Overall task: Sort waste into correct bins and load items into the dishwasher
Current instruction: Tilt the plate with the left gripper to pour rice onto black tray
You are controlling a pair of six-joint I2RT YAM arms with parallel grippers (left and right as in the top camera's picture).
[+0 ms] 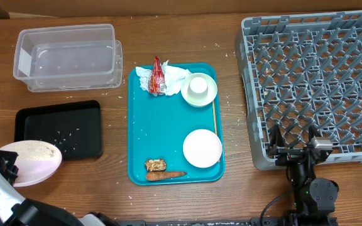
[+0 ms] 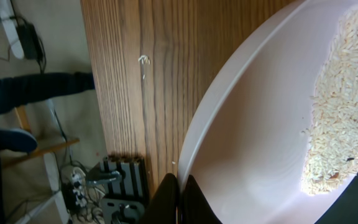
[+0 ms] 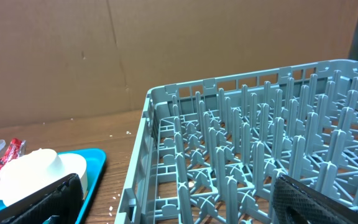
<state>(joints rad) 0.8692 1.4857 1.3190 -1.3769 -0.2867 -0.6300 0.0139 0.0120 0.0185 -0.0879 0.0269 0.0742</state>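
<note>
Pink and pale, the bowl (image 1: pixel 33 162) is hanging from the left claw (image 2: pixel 180 186), which is pinching its rim tight between two fingers. The far edge of the bowl is reaching out past the claw, over the near corner of the black bin (image 1: pixel 58 129). I think the claw is holding it there so the rice (image 2: pixel 347 106) can be tipped into that bin, where a few grains are already lying. Most of the rice is lying in the bowl.

The right claw (image 1: pixel 292 137) is spread wide and holding nothing. It is hovering low, with the grey dish rack (image 1: pixel 313 81) standing just ahead of it, likely ready for dirty dishes.

Between the two claws, the teal tray (image 1: pixel 140 144) is resting on the tabletop (image 1: pixel 231 188). It is carrying a cup (image 1: pixel 198 88), a white dish (image 1: pixel 202 148), a red wrapper (image 1: pixel 157 76), a napkin (image 1: pixel 176 76) and a carrot (image 1: pixel 165 176). Beyond the black bin, farther ahead of the left claw, a clear box (image 1: pixel 68 56) is sitting, maybe for other waste.

The wrapper is showing some print, but it is too small to read. A white sticker (image 1: pixel 24 61) on the box looks blank.
</note>
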